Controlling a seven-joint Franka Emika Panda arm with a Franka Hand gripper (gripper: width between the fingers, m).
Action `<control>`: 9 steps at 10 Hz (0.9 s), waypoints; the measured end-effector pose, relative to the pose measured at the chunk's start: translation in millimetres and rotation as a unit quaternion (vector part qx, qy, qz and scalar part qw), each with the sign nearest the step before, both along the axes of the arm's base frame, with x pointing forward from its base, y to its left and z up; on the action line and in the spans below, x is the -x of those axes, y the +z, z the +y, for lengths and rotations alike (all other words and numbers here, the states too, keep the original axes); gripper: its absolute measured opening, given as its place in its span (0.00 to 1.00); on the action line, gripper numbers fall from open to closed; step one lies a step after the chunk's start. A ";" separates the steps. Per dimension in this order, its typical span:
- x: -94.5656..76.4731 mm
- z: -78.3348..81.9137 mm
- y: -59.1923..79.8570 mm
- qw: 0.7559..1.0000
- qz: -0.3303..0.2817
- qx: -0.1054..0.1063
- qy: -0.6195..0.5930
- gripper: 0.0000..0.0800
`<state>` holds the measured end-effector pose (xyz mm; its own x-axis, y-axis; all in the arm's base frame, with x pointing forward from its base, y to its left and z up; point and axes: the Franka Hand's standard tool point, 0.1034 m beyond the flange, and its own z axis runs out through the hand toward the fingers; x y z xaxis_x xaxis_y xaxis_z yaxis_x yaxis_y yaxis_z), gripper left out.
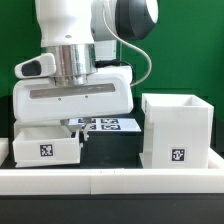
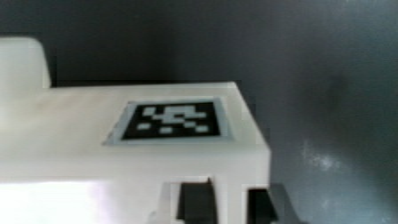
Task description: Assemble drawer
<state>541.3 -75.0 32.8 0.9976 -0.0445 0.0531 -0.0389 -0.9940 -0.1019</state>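
Hanging low over the small tray point(image 1: 45, 148) at the exterior view's lower left, the gripper point(image 2: 231, 205) shows its fingers point(image 2: 194, 200) set narrow astride a white edge; they pinch it. Tall box point(image 1: 176, 128) sits lower right, well apart. We judge tray pickup in hand; next calls for a lift, then lining up with the box opening

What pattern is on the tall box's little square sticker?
Black-and-white blocky squares on the tag of the tall box; exterior view shows best.
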 end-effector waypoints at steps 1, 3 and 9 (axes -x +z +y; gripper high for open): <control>0.3 -0.6 -0.3 1.000 -0.001 0.001 0.015 0.06; 1.1 -1.8 1.1 0.983 -0.023 0.027 0.178 0.06; 9.6 -7.3 3.7 0.907 -0.014 0.042 0.419 0.06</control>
